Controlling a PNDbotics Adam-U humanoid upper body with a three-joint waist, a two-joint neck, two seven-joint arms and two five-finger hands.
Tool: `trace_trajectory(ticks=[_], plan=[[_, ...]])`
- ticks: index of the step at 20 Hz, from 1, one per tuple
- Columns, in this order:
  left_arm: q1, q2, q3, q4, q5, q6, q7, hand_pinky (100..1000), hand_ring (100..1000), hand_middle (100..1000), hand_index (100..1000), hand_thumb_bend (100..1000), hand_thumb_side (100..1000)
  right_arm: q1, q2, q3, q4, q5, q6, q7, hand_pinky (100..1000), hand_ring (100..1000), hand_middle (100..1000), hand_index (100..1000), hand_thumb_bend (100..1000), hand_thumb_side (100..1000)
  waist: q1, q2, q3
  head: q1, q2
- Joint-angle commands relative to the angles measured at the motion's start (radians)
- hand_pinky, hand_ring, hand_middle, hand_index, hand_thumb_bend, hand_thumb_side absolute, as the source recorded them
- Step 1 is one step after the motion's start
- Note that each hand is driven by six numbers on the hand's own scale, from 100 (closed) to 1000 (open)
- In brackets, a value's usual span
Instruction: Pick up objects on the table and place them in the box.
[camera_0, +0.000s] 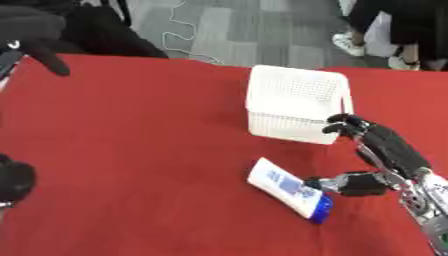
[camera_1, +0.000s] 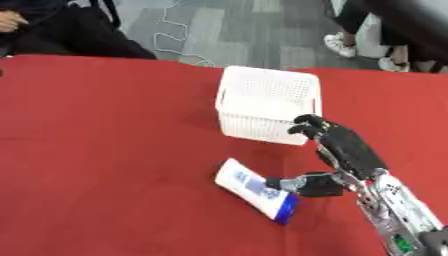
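My right hand (camera_0: 385, 150) hovers with fingers (camera_0: 346, 124) spread wide and thumb tip just beside the flat white tube with blue label and blue cap (camera_0: 289, 189), holding nothing. I should lower and close across its middle. It lies on the red cloth worktop (camera_0: 131, 150), near the white mesh plastic box (camera_0: 293, 102).

Red-covered table (camera_0: 131, 150) carries a white basket (camera_0: 293, 105) and a white-blue tube (camera_0: 289, 189)
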Motion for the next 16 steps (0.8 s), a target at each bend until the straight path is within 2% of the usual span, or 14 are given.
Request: trace_trajectory(ticks=[1, 16], plan=[[-0.009, 0.018, 0.006, -0.014, 0.002, 0.0, -0.001, 640, 429, 665, 798, 560, 1000, -0.015, -0.024, 0.003, -0.019, -0.001, -0.004, 0.018, 408, 689, 845, 797, 774, 751, 0.002, -0.011, 0.002, 0.005, -0.003], [-0.01, 0.016, 0.003, -0.014, 0.007, -0.003, -0.005, 640, 429, 667, 798, 560, 1000, -0.046, -0.013, 0.026, -0.019, -0.029, -0.002, 0.08, 402, 670, 842, 825, 763, 730, 0.002, -0.012, 0.006, 0.004, -0.003]])
